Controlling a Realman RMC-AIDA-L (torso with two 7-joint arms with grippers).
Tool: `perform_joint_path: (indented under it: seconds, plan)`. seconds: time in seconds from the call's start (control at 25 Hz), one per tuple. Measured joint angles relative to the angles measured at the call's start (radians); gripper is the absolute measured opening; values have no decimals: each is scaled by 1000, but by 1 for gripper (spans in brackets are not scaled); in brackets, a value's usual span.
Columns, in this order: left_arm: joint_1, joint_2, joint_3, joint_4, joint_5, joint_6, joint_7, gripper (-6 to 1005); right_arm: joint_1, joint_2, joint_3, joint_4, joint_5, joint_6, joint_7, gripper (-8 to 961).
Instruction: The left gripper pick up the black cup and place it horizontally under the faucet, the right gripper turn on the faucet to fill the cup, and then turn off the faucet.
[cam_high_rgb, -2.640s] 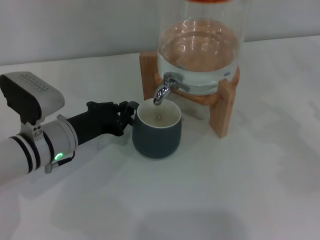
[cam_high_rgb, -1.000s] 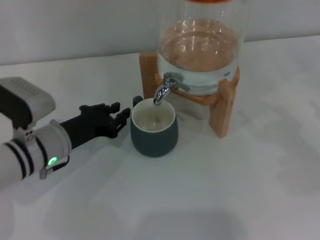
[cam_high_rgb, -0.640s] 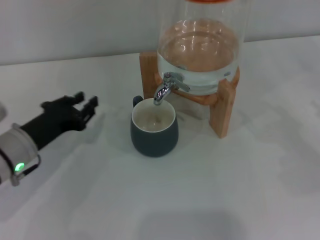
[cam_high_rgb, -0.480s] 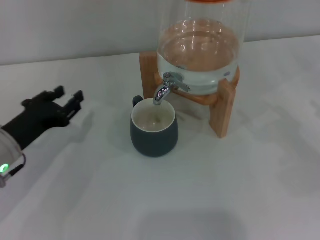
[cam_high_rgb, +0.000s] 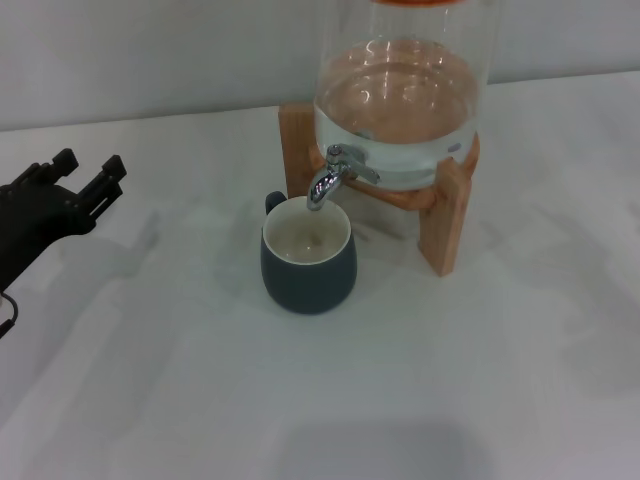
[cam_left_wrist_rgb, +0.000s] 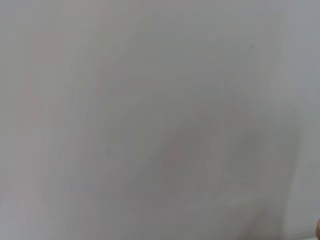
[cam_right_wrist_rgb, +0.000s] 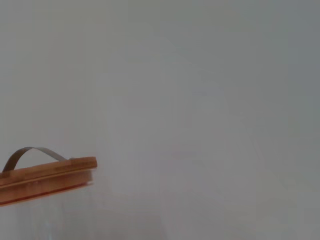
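The black cup (cam_high_rgb: 308, 262) stands upright on the white table, its cream inside showing, right under the chrome faucet (cam_high_rgb: 330, 177) of the glass water dispenser (cam_high_rgb: 405, 100). Its small handle points to the back left. My left gripper (cam_high_rgb: 85, 180) is open and empty at the far left edge, well away from the cup. The left wrist view shows only blank white surface. My right gripper is out of view; the right wrist view shows the dispenser's wooden lid (cam_right_wrist_rgb: 45, 179) with its metal handle.
The dispenser sits on a wooden stand (cam_high_rgb: 447, 215) at the back centre. A pale wall runs behind the table (cam_high_rgb: 350, 400).
My left gripper let go of the cup's handle, opened, and drew back to the left edge of view. The cup stays under the faucet.
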Motion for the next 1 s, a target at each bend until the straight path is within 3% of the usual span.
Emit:
perform_joint_path:
  seconds: [0.44, 0.8, 1.0]
  plan:
    - [1, -2, -56, -3, -1, -2, 1, 649, -41, 4, -50, -105, -29, 174, 100, 686]
    - [2, 0, -71, 1, -1, -2, -3, 649, -88, 8, -373, -366, -61, 171, 259, 687]
    - [8, -1, -88, 2, -1, -3, -25, 650, -99, 13, -549, -500, -95, 16, 320, 686]
